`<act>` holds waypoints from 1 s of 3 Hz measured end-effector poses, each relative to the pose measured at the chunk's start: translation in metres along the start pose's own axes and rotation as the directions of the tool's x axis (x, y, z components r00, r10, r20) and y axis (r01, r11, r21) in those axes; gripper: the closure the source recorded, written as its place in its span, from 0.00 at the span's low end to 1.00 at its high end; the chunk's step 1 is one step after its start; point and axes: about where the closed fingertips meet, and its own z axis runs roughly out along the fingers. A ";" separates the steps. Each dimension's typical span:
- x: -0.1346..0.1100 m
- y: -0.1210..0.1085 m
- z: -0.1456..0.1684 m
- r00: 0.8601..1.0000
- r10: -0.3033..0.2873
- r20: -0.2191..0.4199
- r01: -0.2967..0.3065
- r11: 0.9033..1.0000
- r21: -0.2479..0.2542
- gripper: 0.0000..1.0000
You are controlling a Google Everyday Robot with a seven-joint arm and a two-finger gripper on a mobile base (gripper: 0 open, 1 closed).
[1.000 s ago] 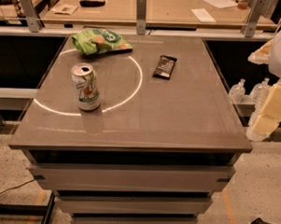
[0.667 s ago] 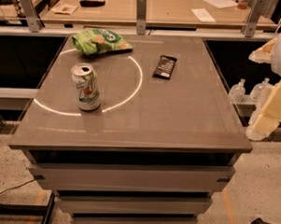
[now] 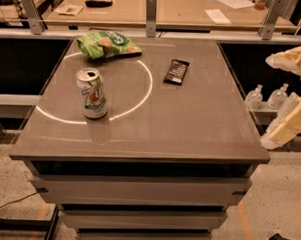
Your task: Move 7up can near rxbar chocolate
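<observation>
The 7up can (image 3: pixel 92 94) stands upright on the left part of the grey table (image 3: pixel 190 124), on the edge of a white circle line. The rxbar chocolate (image 3: pixel 176 71) lies flat further back and to the right of the can, about a can's height or more away from it. My gripper (image 3: pixel 285 125) shows at the right edge of the view as pale cream parts, off the table's right side and well away from both things. It holds nothing that I can see.
A wide green snack bag (image 3: pixel 107 43) lies at the table's back left. A wooden bench with rails (image 3: pixel 151 14) stands behind the table. Clear bottles (image 3: pixel 265 97) stand on a low shelf at the right. Drawers (image 3: pixel 137 191) front the table.
</observation>
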 end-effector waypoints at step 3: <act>-0.003 -0.007 0.047 0.776 0.171 0.607 -0.149 0.985 -0.087 0.00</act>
